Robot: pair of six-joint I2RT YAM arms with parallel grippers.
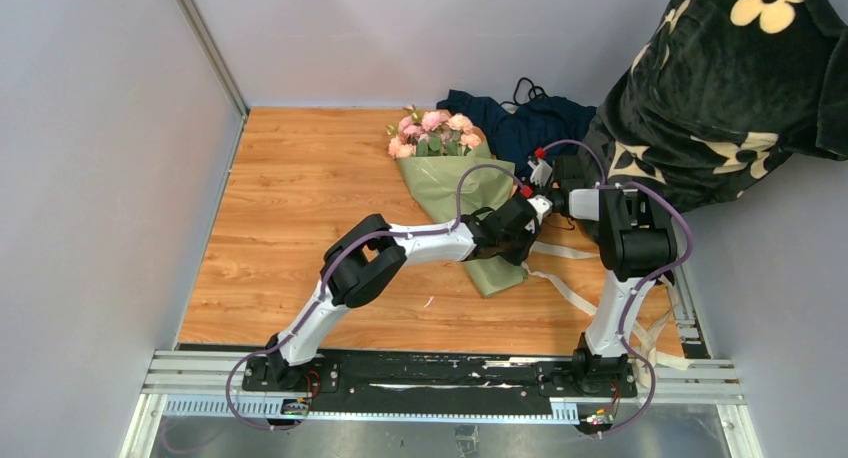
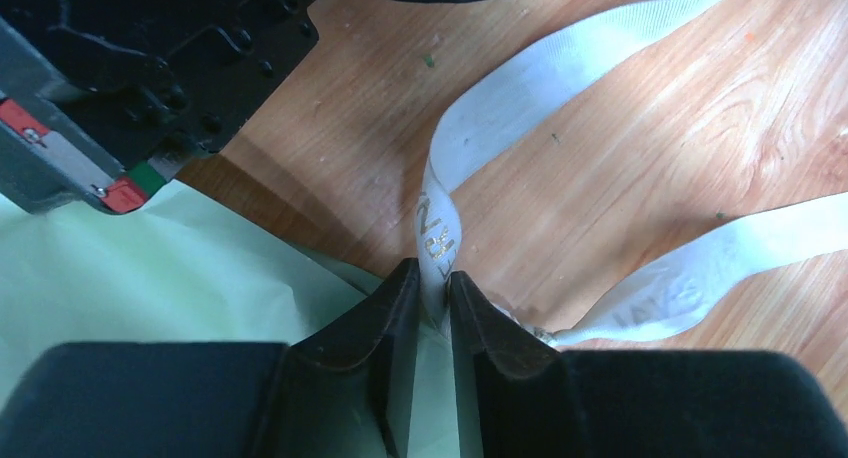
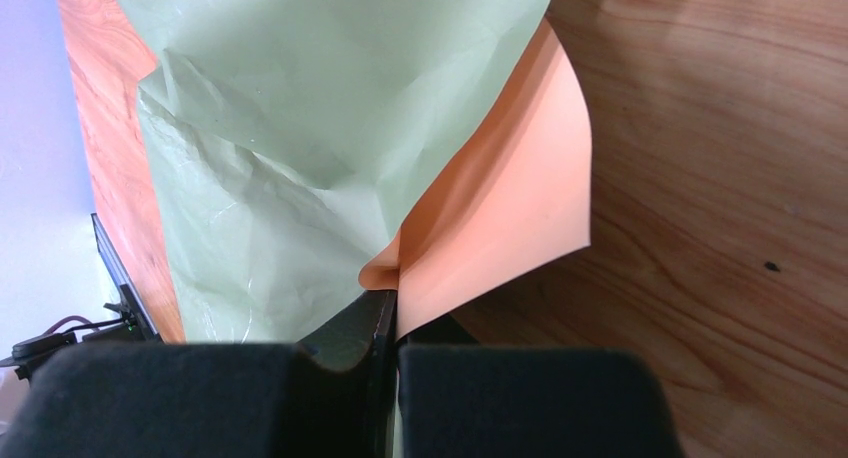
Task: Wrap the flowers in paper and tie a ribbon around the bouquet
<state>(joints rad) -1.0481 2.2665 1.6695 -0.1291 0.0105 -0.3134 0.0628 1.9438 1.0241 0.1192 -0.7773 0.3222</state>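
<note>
The bouquet (image 1: pixel 455 188) lies in the middle of the wooden table, pink flowers (image 1: pixel 435 133) showing at its far, wide end. Its sage-green paper (image 3: pixel 300 108) has a tan underside. My left gripper (image 2: pixel 433 283) is closing on the cream ribbon (image 2: pixel 520 88), which stands up between its fingertips and trails across the wood; green paper lies under the jaws. My right gripper (image 3: pixel 392 303) is shut on a folded edge of the paper, tan face outward. Seen from above, both grippers meet at the cone's right edge, the left gripper (image 1: pixel 522 218) just below the right gripper (image 1: pixel 545 178).
A dark navy cloth (image 1: pixel 520 118) lies behind the bouquet. A black fabric with cream flower prints (image 1: pixel 720 88) hangs at the far right. More loops of ribbon (image 1: pixel 600 303) trail by the right arm's base. Grey walls close in the table on the left and behind.
</note>
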